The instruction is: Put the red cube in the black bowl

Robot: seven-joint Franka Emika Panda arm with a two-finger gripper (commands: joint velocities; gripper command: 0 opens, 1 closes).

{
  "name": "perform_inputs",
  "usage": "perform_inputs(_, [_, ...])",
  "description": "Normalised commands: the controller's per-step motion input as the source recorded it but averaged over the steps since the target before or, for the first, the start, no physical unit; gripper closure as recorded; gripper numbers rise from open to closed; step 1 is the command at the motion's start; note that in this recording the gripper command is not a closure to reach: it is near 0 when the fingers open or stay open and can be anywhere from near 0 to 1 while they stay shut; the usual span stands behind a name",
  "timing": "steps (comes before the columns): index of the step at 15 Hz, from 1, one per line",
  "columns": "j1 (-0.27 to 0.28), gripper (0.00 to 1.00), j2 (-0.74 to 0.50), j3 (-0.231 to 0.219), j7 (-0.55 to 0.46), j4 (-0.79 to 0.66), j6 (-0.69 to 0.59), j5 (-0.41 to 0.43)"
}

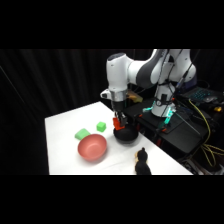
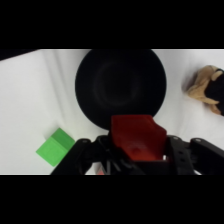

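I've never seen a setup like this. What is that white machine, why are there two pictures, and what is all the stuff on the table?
The white machine is a robot arm. Its base stands beside the white table, and it reaches over the table with a two-finger gripper at its end.

The side view comes from a fixed camera next to the table. The wrist view comes from a camera on the arm itself, looking down past the gripper.

On the table are a black bowl, a larger red bowl, two green blocks, and a tan and black object near the front edge that I cannot identify.

The gripper is shut on a red cube and holds it just above the black bowl. It looks ready to drop the cube in.
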Motion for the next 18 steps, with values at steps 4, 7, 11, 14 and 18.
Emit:
perform_inputs(4, [-0.061,1.00,-0.06,0.083,-0.28,-0.27,0.26,0.255])
perform_inputs(7, [-0.057,1.00,-0.05,0.085,-0.27,-0.13,0.11,0.239])
perform_inputs(11, [-0.105,0.00,0.22,0.020,-0.26,0.16,0.11,0.124])
perform_inputs(14, [-0.098,0.00,0.22,-0.011,-0.19,0.30,0.00,0.020])
perform_inputs(18, [-0.027,0.00,-0.15,-0.011,-0.12,0.25,-0.37,-0.134])
